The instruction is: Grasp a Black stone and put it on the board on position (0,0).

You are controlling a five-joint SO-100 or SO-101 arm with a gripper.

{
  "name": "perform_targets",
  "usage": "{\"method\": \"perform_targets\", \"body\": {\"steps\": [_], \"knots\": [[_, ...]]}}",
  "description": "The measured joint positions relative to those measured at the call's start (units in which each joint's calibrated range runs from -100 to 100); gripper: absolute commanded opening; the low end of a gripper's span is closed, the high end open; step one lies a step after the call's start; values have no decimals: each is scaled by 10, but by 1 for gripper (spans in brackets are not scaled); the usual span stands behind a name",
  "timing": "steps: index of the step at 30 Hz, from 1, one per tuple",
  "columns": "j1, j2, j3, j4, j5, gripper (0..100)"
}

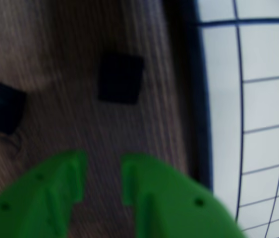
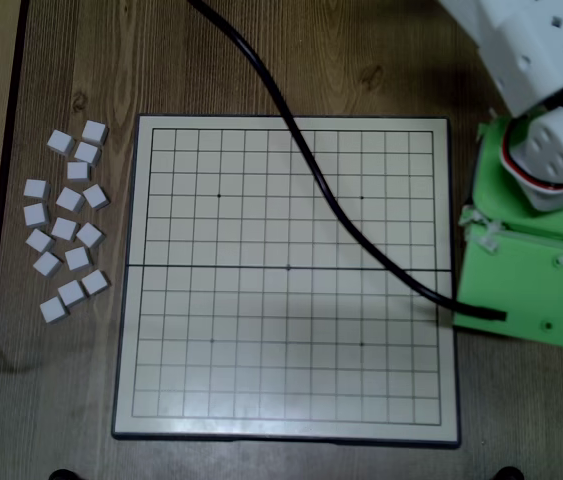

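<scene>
In the wrist view bare worktop [image 1: 104,144] lies open between the parted fingers [image 1: 70,173] and the black block [image 1: 120,78]; the board [image 1: 258,99] rim borders the right.

- You're working at a hobby-style tabletop setup, home or small lab, I can't tell which.
- The wood-grain table [image 2: 51,400] carries the board [image 2: 291,425], white blocks [image 2: 66,230] and a loose black cable [image 2: 341,210].
</scene>
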Motion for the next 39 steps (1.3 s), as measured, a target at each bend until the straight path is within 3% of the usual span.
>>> {"method": "perform_targets", "body": {"steps": [14, 39], "knots": [[0, 20, -18, -1, -9, 13], [0, 52, -37, -11, -17, 13]]}}
